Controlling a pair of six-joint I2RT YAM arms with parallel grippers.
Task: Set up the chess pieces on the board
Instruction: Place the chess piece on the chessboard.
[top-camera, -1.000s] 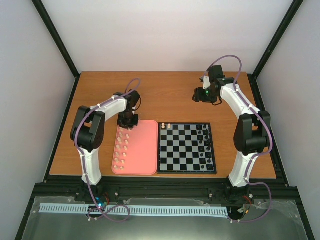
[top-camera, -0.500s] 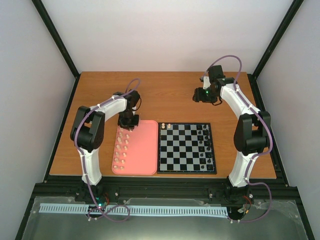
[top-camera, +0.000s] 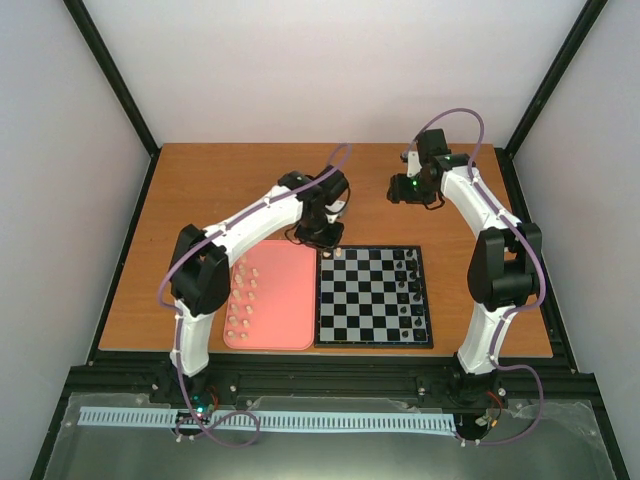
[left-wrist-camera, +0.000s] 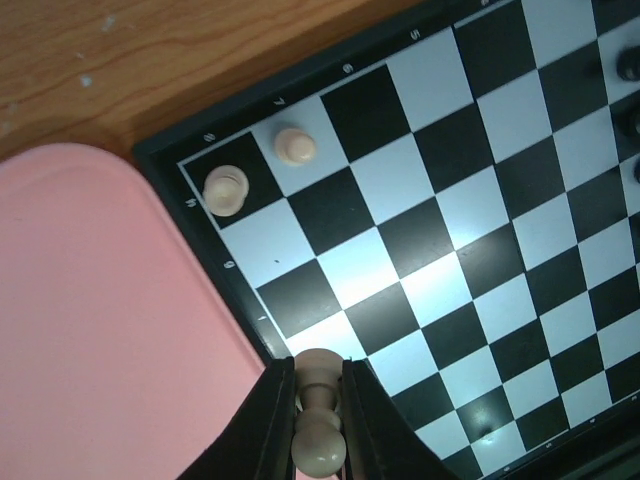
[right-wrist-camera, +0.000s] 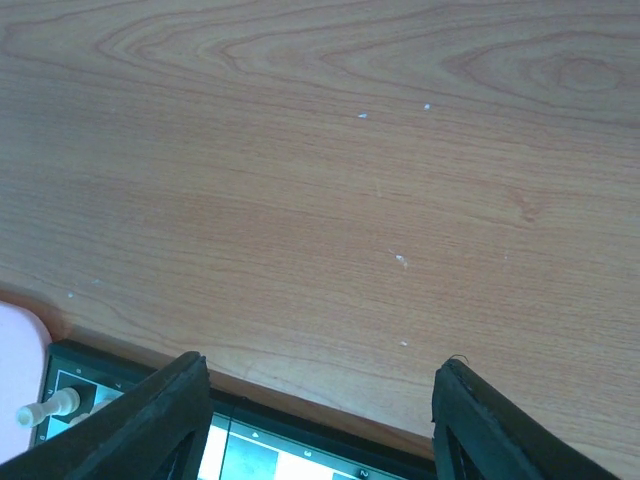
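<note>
Wood-grain table (top-camera: 220, 190) carries everything, with pale walls (top-camera: 330, 70) behind. Above it the left hand (left-wrist-camera: 318, 385) is pressed together on a cream pawn-like piece (left-wrist-camera: 320, 450), pinching its narrow waist. It hangs over the left edge of the board (left-wrist-camera: 450, 250), close to the far-left corner, where the board meets the pink tray (left-wrist-camera: 100, 300).

The piece's long axis runs along the fingers, with the round head toward the wrist and the flat base out past the fingertips. It looks about upright, base down. Such a figure is probably very light, hard and smooth, so it could twist, slip or tip easily, and the waist grip seems right.

Two placed pieces (left-wrist-camera: 226, 188) stand on the far-left corner squares. The other cream pieces (top-camera: 243, 295) line the tray's left side. The right hand (right-wrist-camera: 320, 400) is spread and empty, above bare table beyond the board's far edge.
</note>
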